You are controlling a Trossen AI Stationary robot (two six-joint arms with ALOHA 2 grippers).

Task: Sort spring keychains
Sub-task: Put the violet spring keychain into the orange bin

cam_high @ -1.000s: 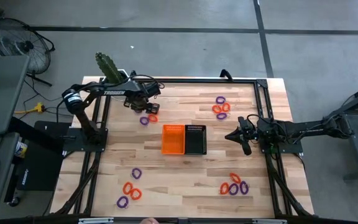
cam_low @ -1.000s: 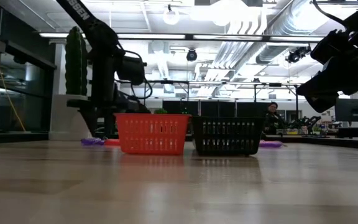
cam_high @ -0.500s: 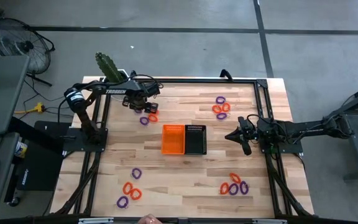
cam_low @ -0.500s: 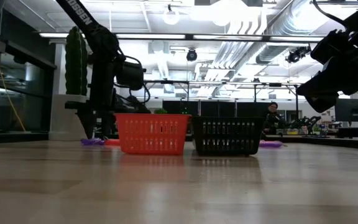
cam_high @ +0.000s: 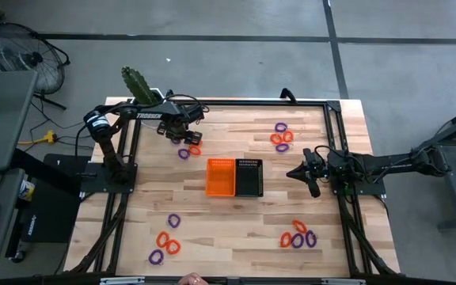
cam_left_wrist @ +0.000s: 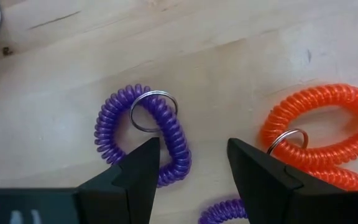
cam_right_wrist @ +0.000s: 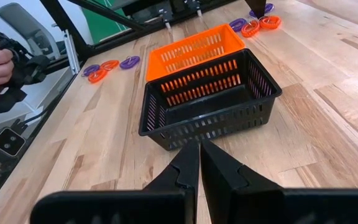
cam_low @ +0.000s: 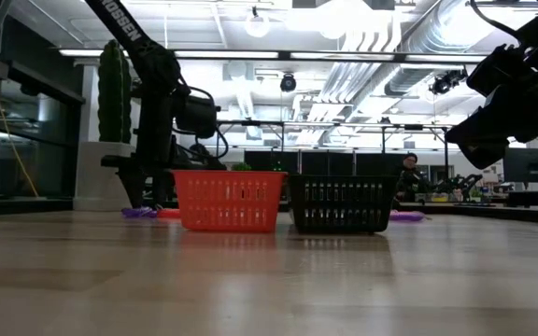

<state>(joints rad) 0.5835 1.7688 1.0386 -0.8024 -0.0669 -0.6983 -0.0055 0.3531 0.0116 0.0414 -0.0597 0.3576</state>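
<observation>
My left gripper [cam_left_wrist: 194,167] points down, open, over a cluster of spring keychains at the table's far left [cam_high: 187,146]. In the left wrist view a purple keychain [cam_left_wrist: 143,134] with a metal ring lies flat on the wood beside one fingertip. An orange keychain [cam_left_wrist: 328,134] lies beyond the other fingertip, and bare wood shows between the two. Part of another purple coil [cam_left_wrist: 222,211] shows below. I cannot see the fingers touching any of them. My right gripper [cam_right_wrist: 197,163] waits shut at the table's right [cam_high: 307,176], pointing toward the black bin [cam_right_wrist: 210,99].
An orange bin [cam_high: 221,176] and a black bin [cam_high: 248,176] stand side by side at the table's middle. More keychains lie in groups at the far right [cam_high: 281,137], near left [cam_high: 165,241] and near right [cam_high: 299,236]. A cactus [cam_high: 137,85] stands at the far-left corner.
</observation>
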